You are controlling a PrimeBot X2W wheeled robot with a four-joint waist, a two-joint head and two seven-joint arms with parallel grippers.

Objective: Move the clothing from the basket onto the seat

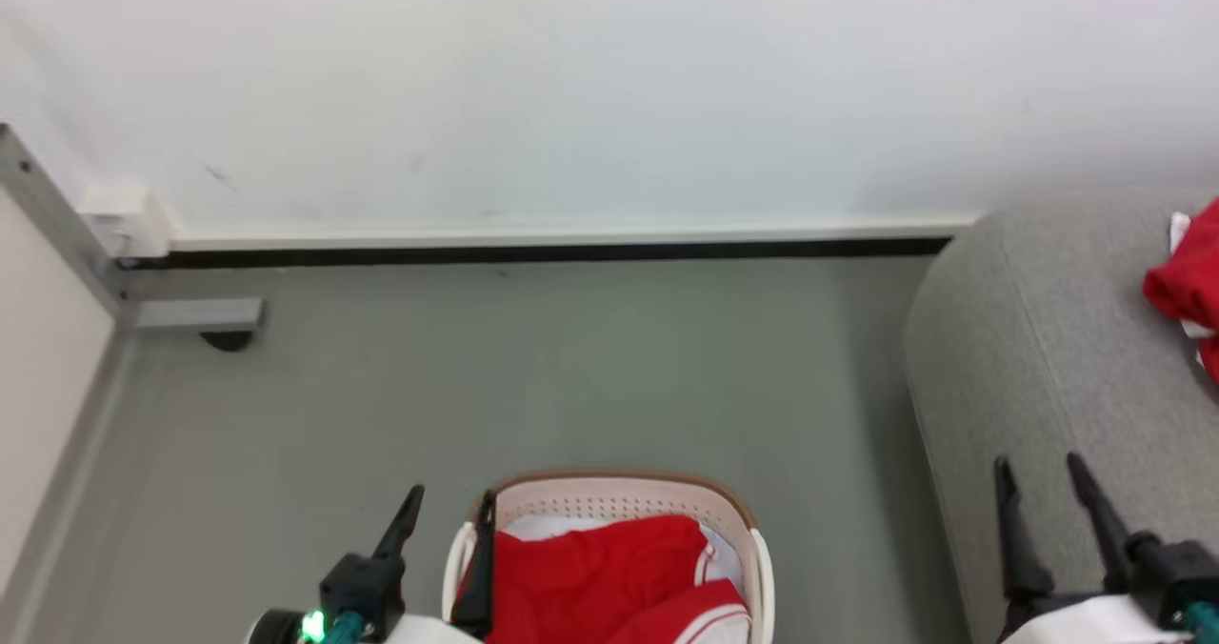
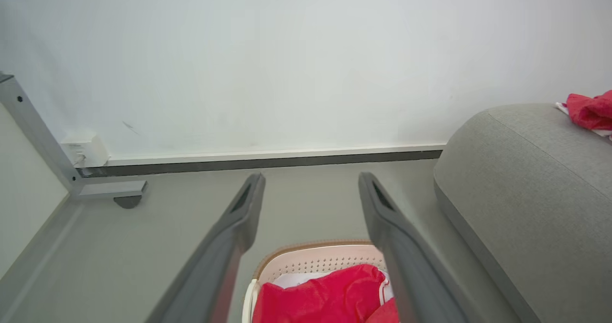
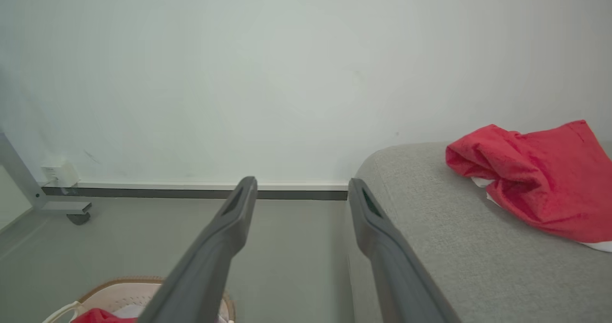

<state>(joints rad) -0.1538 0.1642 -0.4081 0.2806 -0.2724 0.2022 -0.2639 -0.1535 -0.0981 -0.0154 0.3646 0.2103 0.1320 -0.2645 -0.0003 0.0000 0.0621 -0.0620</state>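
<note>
Noted 1 grey seat right of 1 basket on grey floor, white wall behind. Clothing lay in the basket, count unclear; 1 red garment lay on the seat. The left gripper and right gripper gaped wide, empty.

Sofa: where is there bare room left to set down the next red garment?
The sofa is bare from its rounded end beside the floor up to the red garment lying on it; that grey stretch is free. The basket is crowded with red clothes.
</note>
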